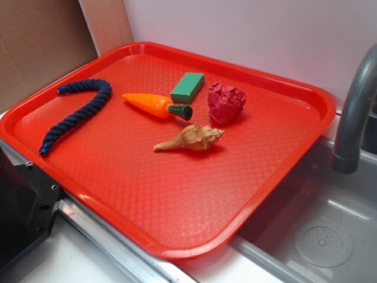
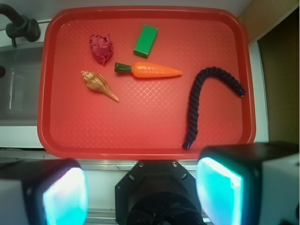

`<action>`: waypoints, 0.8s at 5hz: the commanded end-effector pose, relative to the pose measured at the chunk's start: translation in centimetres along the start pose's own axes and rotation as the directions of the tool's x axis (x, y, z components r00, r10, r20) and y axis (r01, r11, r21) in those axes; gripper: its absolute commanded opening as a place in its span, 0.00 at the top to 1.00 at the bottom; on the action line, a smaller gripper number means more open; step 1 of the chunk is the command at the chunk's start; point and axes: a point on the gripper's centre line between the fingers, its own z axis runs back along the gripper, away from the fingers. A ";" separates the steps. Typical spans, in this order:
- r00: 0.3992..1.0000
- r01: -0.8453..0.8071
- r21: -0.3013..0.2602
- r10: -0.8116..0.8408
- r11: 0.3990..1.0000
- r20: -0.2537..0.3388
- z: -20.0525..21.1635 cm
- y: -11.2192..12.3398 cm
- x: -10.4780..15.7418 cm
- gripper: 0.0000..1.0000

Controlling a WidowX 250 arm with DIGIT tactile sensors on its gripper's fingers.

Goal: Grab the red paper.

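Observation:
The red paper [image 1: 226,102] [image 2: 101,48] is a dark crimson crumpled ball lying on the orange-red tray [image 1: 177,200] [image 2: 140,131], toward its back right in the exterior view. My gripper [image 2: 143,194] shows only in the wrist view, high above the tray's near edge. Its two cyan-lit pads [image 2: 64,197] stand wide apart with nothing between them. The paper lies far from the gripper, at the upper left of the wrist view.
Also on the tray: a green block [image 1: 188,87], a toy carrot [image 1: 156,105], a tan seashell [image 1: 190,138] just in front of the paper, and a dark blue rope [image 1: 75,115]. A grey faucet [image 1: 354,112] and sink [image 1: 318,236] lie to the right.

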 end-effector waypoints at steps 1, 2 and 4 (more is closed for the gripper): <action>1.000 0.000 0.000 0.000 1.000 0.000 0.0 0.0 0.0 0.00; 0.997 0.031 0.002 -0.031 1.000 0.077 -1.1 -0.2 2.1 0.00; 0.988 -0.025 0.017 0.022 1.000 0.153 -4.1 -3.4 5.1 0.00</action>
